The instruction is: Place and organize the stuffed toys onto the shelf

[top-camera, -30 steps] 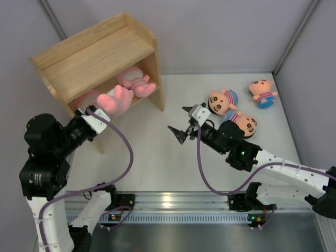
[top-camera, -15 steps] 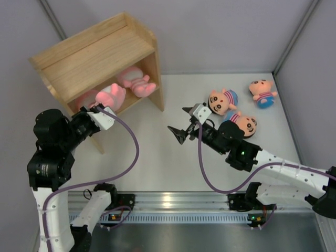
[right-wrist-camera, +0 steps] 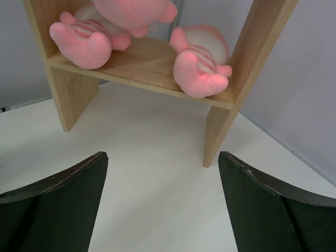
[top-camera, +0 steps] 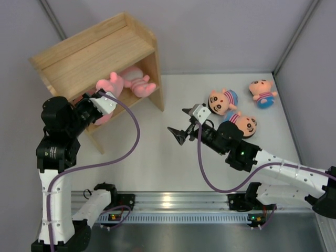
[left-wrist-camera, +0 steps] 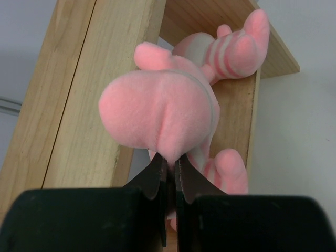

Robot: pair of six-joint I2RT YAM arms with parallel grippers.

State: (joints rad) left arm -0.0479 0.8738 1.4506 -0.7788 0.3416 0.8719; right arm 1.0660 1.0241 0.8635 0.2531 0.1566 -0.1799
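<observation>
The light wood shelf (top-camera: 94, 52) stands at the back left. My left gripper (top-camera: 105, 98) (left-wrist-camera: 170, 164) is shut on a pink stuffed toy (top-camera: 108, 84) (left-wrist-camera: 157, 110), pinching its plush at the front of the lower tier. A second pink striped toy (top-camera: 137, 83) (right-wrist-camera: 202, 60) lies at the right end of that tier. A third (right-wrist-camera: 84, 39) lies at the left end, partly hidden by my left arm from above. Three peach-headed dolls (top-camera: 222, 101) (top-camera: 242, 124) (top-camera: 262, 92) lie on the table at right. My right gripper (top-camera: 178, 119) (right-wrist-camera: 163, 173) hovers open and holds nothing, facing the shelf.
The shelf's right side panel (top-camera: 157, 79) and left leg (top-camera: 95, 140) reach the white table (top-camera: 157, 152). Grey walls close in the back and right. My right arm lies over the table just in front of the dolls.
My left arm has moved a little back toward the shelf with the pink toy, keeping it at the lower tier's opening. The right arm has stayed still.
</observation>
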